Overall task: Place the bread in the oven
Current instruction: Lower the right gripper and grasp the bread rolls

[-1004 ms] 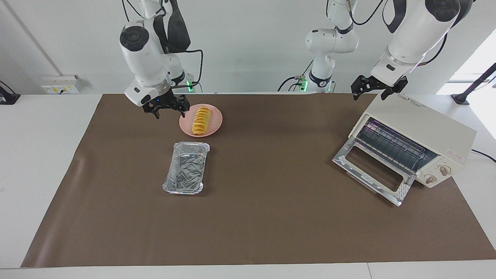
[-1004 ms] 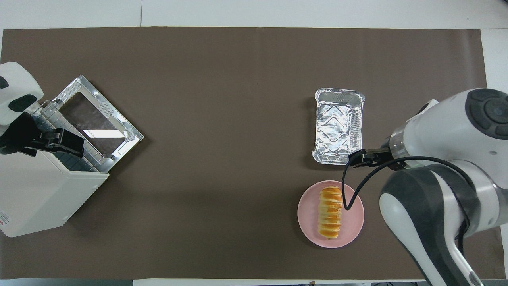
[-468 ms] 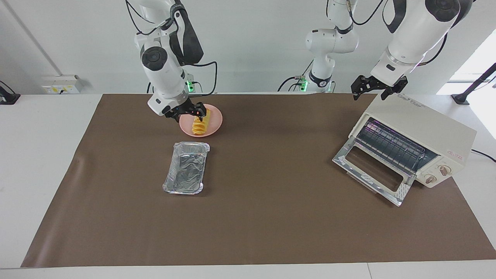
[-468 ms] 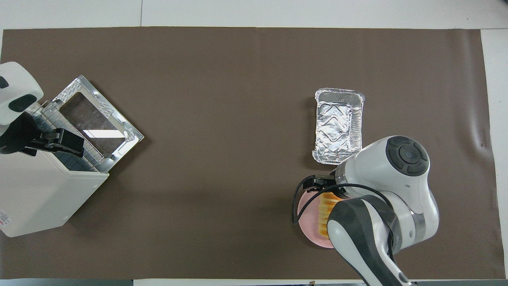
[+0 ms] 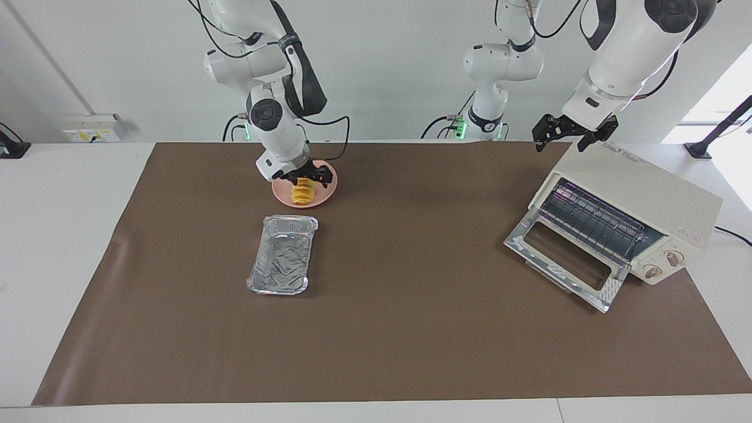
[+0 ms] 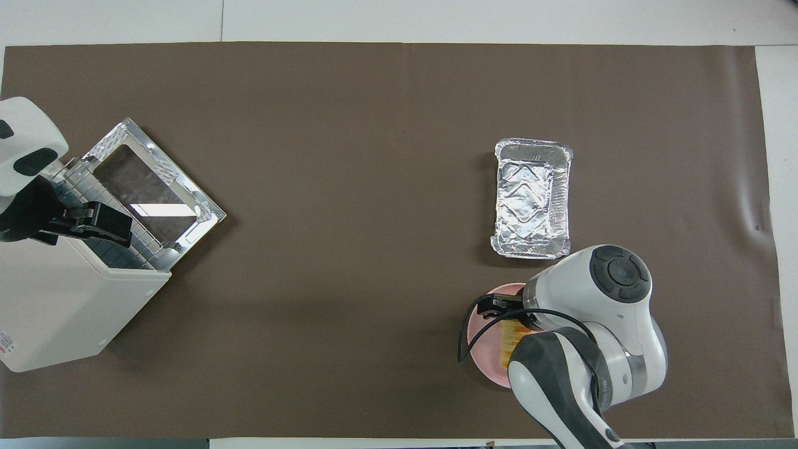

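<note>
Facing view: over the last second the right gripper has swung in from beside the pink plate and come down onto the bread. Its fingers are spread to either side of the loaf's end farthest from the robots and have not yet pinched it, so the pick-up looks about to begin. The plate sits close to the mat's edge nearest the robots, toward the right arm's end, and the bread lies on it. The foil tray, farther from the robots than the plate, holds nothing. The left gripper waits with jaws spread above the top of the oven and has not moved. The oven stands at the left arm's end of the mat with its glass door dropped open and the wire rack bare.

Overhead view: the right arm's wrist now covers most of the plate, leaving only a sliver of bread showing. The tray is empty, and the oven has nothing in its open mouth
</note>
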`<control>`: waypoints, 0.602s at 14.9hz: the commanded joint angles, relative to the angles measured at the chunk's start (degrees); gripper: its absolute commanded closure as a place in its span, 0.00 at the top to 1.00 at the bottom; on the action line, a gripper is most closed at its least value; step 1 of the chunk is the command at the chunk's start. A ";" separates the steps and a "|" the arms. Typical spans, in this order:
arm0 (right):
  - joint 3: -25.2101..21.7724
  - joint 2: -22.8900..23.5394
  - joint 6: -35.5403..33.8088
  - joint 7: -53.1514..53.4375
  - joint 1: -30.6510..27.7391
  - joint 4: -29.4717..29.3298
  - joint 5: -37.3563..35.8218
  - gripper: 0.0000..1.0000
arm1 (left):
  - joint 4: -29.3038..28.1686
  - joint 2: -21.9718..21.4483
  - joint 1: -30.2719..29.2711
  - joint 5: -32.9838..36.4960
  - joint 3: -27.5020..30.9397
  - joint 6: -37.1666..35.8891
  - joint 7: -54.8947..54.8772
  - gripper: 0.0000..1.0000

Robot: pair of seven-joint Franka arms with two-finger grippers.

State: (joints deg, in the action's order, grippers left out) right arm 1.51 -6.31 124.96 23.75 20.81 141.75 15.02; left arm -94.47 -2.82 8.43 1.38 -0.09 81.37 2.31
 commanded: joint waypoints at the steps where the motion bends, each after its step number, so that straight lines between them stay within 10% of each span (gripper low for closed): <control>1: -0.01 -2.03 0.81 -0.29 -0.25 2.47 1.41 1.00 | -0.10 -0.52 -0.61 0.90 -0.35 0.19 -0.20 1.00; 6: -0.01 -3.88 2.12 -0.72 -0.16 6.25 1.41 0.98 | -0.10 -0.52 -0.61 0.90 -0.35 0.19 -0.20 1.00; 9: -0.01 -3.97 2.66 -0.73 -0.25 7.13 1.50 0.66 | -0.10 -0.52 -0.61 0.90 -0.35 0.19 -0.20 1.00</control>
State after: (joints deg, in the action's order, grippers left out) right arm 1.48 -8.25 126.30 23.75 20.81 146.60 15.03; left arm -94.47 -2.82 8.43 1.38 -0.09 81.37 2.31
